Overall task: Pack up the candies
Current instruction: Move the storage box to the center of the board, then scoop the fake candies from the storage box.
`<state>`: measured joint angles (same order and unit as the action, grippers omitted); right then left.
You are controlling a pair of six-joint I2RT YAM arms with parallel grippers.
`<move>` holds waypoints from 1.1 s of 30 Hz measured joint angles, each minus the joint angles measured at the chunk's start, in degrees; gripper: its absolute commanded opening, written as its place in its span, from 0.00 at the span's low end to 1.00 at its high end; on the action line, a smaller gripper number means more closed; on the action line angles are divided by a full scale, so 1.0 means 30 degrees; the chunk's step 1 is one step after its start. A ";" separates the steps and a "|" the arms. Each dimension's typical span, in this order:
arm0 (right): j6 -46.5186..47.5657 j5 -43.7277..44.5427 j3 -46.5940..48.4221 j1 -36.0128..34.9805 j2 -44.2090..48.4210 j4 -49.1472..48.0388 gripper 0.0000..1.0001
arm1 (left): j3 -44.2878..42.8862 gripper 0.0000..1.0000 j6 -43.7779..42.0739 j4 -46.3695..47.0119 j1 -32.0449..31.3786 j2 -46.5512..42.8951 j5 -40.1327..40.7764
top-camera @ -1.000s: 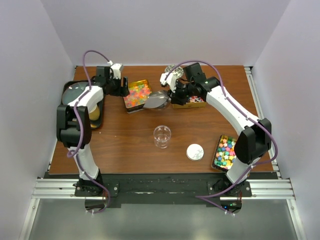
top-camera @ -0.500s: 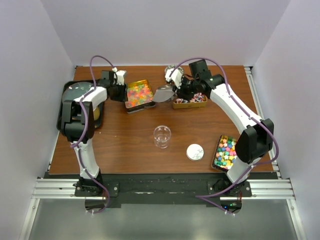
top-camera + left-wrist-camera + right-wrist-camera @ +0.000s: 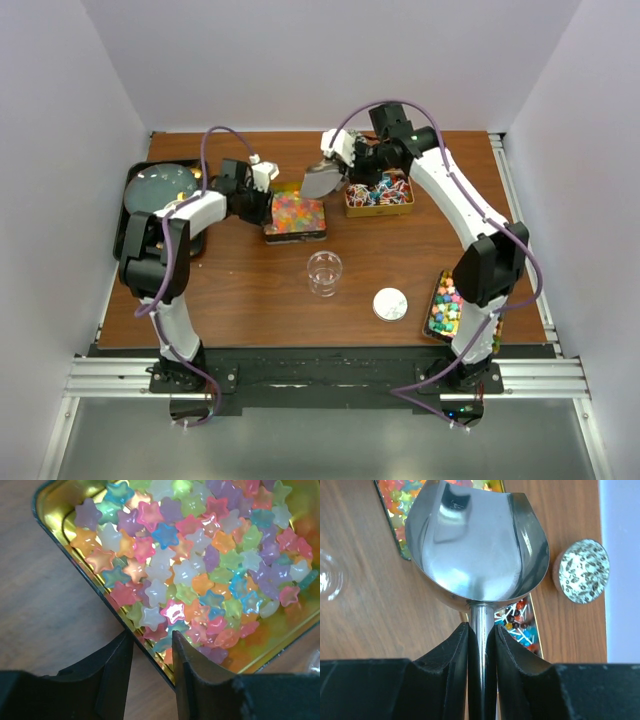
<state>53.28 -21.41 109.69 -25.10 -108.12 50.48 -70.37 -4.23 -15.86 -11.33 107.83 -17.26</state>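
Two grips you should note: right gripper [image 3: 481, 627] clamps the scoop [image 3: 475, 545] handle; left gripper [image 3: 150, 637] straddles the candies [image 3: 200, 565] tin [image 3: 59, 515] wall, pinch unclear.

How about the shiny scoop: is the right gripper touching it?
Touching. The right wrist view shows the right gripper with both fingers pressed tight against the scoop handle, with no gap on either side.
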 measured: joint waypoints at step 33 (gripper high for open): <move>0.9923 0.7985 0.9537 -0.3708 -0.7264 0.8043 0.00 | 0.4940 0.73 0.4226 -0.0998 0.1399 -0.5217 0.4597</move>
<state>83.05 2.55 138.30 -36.23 -129.91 74.61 -55.55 8.45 -18.85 -7.14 92.18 -3.46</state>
